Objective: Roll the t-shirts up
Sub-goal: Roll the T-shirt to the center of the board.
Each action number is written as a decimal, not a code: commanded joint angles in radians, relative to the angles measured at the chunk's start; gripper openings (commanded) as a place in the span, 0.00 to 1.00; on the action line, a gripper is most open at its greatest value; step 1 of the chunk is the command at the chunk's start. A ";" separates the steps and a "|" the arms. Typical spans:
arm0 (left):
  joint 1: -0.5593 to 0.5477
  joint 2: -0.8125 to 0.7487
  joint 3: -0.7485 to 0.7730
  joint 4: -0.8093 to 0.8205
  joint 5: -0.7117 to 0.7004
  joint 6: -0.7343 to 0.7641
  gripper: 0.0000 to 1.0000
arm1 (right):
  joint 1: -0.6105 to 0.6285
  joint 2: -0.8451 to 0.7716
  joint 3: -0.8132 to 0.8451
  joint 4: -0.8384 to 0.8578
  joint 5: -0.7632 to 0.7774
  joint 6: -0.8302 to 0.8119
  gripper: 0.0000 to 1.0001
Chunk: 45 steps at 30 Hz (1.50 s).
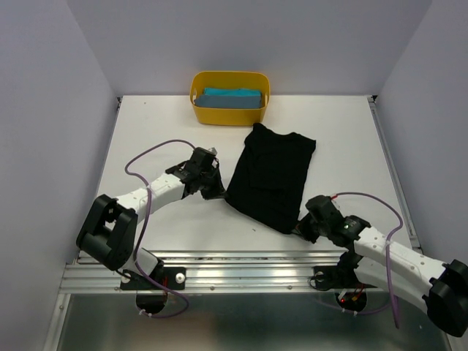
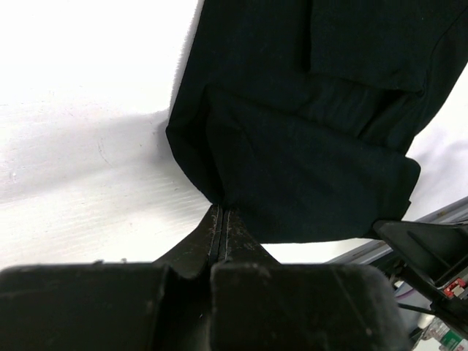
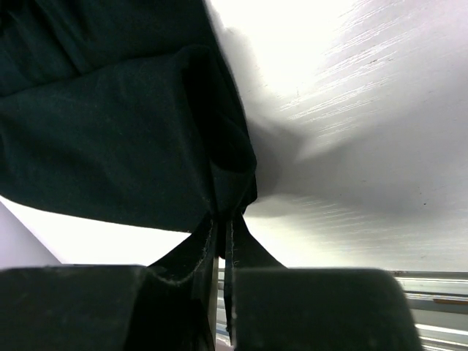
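From where I stand, the black t-shirt [image 1: 272, 175] lies in the middle of the desk [image 1: 161, 131], folded lengthwise into a long strip. Its collar end points toward the far edge and its hem end toward the near edge, slightly askew. The two arms have gone to the two near corners of that strip, which looks to me like the setup for starting a roll from the hem and working away from the bases. The left gripper [image 2: 221, 212] has its fingers pressed together right at the near-left corner, and as far as I can tell a sliver of hem is caught between them. The right gripper [image 3: 221, 219] is clamped on the near-right corner, where the cloth bunches into a small peak above the tips, so that hold is plain. Holding both corners at once would let the edge turn over evenly instead of twisting. The teal t-shirt [image 1: 232, 98] sits bundled inside the yellow tub [image 1: 227, 115] at the middle of the far edge, just beyond the black shirt's collar. By my reckoning that one is dealt with and the black one is only beginning. The desk is smooth, white and faintly glossy, so the cloth could slide rather than turn over when pushed. A metal rail [image 1: 241, 272] runs along the near edge, purple cables [image 1: 142, 157] loop over the arms, and pale bare walls [image 1: 58, 110] close the space in on three sides.
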 commanded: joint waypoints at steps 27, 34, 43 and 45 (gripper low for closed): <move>0.007 0.060 0.197 0.028 -0.068 -0.020 0.00 | -0.025 0.074 0.188 -0.086 0.115 -0.094 0.02; 0.019 0.093 0.220 0.051 -0.065 -0.025 0.00 | -0.059 0.110 0.238 -0.099 0.126 -0.140 0.02; 0.033 0.087 0.205 0.054 -0.034 -0.030 0.00 | -0.068 0.135 0.232 -0.099 0.067 -0.166 0.01; 0.035 0.072 0.165 0.052 -0.026 -0.031 0.00 | -0.068 0.141 0.229 -0.100 0.021 -0.190 0.01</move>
